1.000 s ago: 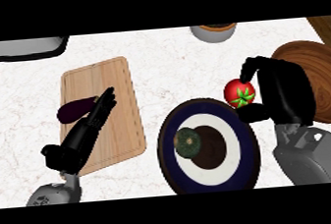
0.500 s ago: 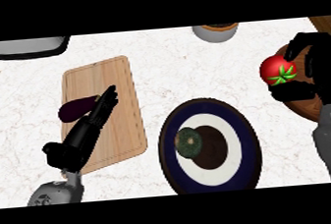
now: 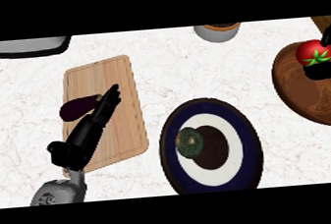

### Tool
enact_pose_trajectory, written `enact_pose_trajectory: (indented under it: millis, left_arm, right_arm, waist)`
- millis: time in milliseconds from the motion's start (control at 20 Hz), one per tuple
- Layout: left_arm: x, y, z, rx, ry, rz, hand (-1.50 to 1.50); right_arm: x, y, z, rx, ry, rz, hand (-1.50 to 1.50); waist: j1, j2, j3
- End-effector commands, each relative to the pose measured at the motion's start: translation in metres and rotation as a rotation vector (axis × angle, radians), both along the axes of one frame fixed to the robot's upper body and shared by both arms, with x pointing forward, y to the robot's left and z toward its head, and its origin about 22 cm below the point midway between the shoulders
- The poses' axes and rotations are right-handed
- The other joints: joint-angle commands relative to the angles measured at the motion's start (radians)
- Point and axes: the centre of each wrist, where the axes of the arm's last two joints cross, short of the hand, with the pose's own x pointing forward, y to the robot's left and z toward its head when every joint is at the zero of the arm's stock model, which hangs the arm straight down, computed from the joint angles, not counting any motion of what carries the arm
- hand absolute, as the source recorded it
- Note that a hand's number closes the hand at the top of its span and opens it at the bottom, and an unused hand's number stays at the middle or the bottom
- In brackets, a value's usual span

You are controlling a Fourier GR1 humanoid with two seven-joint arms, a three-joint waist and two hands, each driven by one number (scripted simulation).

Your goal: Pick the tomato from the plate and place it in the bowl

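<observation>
A: What is seen nearest?

B: The left hand (image 3: 83, 137) is rested over the cutting board (image 3: 107, 111), fingers straight, beside an eggplant (image 3: 79, 107). The plate (image 3: 244, 127) sits to its right.

A: And the tomato (image 3: 313, 52)?

B: It is clasped by the right hand (image 3: 325, 70), fingers curled round it, above the bowl (image 3: 305, 93). Placing is judged underway; lowering and release are called for next.

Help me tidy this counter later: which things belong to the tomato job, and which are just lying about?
Job:
tomato, held in the right hand
wooden bowl

Lying about:
plate
cutting board
eggplant
dark round item on the plate
resting left hand
</observation>
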Motion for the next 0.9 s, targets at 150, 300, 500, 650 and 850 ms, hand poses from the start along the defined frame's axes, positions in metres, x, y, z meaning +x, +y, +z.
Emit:
enact_pose_trajectory:
  millis: [150, 300, 500, 650, 850]
  left_arm:
    - [-0.009, -0.002, -0.014, -0.002, 0.010, -0.008, 0.00]
    - [0.000, -0.004, -0.002, 0.007, 0.009, 0.001, 0.00]
    - [0.005, 0.005, -0.004, -0.002, 0.015, 0.002, 0.00]
    - [-0.006, 0.010, 0.000, 0.015, -0.003, -0.004, 0.00]
    - [0.009, 0.006, 0.008, -0.004, 0.001, 0.001, 0.00]
  right_arm:
    - [0.018, -0.055, -0.029, 0.141, 0.330, -0.048, 1.50]
    - [0.022, -0.056, -0.045, 0.330, 0.382, 0.012, -1.50]
    - [0.025, -0.085, -0.054, 0.313, 0.335, 0.133, -1.50]
    - [0.034, -0.093, -0.042, 0.344, 0.204, 0.134, -1.50]
    - [0.037, -0.100, -0.011, 0.413, 0.065, 0.083, -1.50]
  waist:
    - [0.011, 0.004, 0.000]
    - [0.005, 0.002, 0.001]
    - [0.003, 0.002, 0.000]
    - [0.009, 0.001, 0.001]
    - [-0.002, 0.000, 0.000]
